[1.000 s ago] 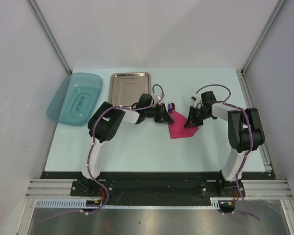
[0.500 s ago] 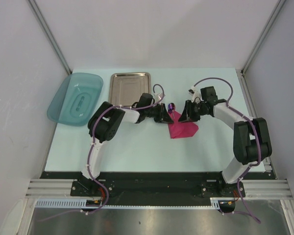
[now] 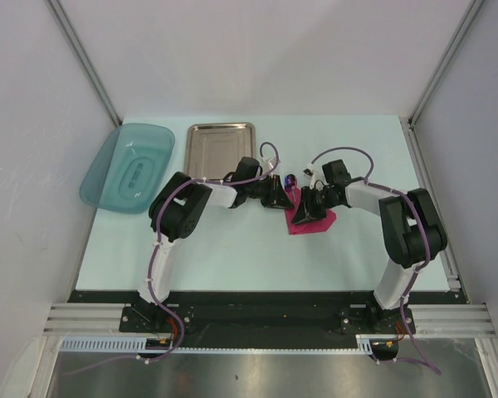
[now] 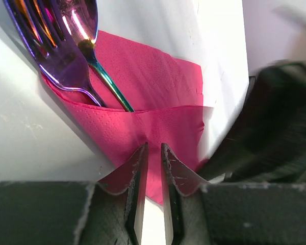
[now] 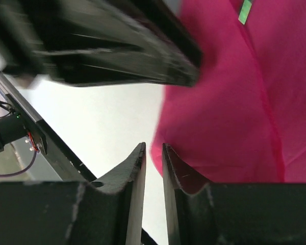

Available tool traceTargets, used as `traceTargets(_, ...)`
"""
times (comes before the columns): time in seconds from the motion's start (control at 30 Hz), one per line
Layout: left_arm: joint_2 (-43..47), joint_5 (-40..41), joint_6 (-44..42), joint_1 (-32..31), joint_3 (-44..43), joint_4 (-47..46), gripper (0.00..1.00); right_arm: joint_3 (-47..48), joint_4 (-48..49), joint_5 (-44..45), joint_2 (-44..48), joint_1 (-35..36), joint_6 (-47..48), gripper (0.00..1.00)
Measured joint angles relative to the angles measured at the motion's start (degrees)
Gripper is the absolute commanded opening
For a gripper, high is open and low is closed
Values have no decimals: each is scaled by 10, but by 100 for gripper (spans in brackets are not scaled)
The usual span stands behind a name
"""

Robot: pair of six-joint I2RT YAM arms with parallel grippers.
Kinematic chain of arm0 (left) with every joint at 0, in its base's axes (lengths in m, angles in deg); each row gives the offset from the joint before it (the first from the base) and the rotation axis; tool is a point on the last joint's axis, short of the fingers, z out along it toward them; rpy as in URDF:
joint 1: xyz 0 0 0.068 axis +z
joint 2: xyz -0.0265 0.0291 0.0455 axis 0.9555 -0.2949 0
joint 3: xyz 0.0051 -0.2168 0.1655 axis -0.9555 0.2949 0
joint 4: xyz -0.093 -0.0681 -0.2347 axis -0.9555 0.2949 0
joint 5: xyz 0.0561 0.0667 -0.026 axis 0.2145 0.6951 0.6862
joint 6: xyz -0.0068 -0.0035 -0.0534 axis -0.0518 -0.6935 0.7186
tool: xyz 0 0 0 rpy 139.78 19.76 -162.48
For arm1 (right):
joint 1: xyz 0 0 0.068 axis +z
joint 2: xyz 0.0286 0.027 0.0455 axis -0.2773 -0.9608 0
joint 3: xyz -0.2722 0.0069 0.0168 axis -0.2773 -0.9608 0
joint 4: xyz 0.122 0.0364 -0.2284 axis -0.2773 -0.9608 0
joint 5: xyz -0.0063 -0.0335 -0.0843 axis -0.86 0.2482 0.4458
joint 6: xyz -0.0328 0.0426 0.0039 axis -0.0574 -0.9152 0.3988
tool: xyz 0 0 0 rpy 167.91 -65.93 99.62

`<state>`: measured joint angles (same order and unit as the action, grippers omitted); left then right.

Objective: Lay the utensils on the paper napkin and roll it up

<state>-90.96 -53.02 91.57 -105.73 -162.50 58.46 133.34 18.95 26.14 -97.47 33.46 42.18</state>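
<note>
While both arms meet at mid-table (image 3: 232, 249), the magenta paper napkin (image 4: 158, 87) lies between them, 1 flap folded over the handles of the 2 utensils. The purple fork (image 4: 51, 51) and the spoon (image 4: 84, 23) poke out at its far end, long axis running far to near, crosswise to both arms. The left gripper (image 4: 153, 148) sits at the fold, jaws a sliver apart; whether they nip paper is unclear. The right gripper (image 5: 153, 148), equally near, is slightly parted and empty, just beside the napkin's edge.
</note>
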Motion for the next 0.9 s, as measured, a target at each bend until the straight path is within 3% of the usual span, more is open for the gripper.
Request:
traceTargets(0.3,0,3,-2,-1,-5,10,23,-30,12,-41,-38,-38,-3,21)
traceTargets(0.47,0,-7,-2,-2,-6,2,32,-37,14,-54,-39,-45,-3,18)
traceTargets(0.9,32,-83,96,-10,126,-160,29,-40,19,-72,-48,-55,-10,17)
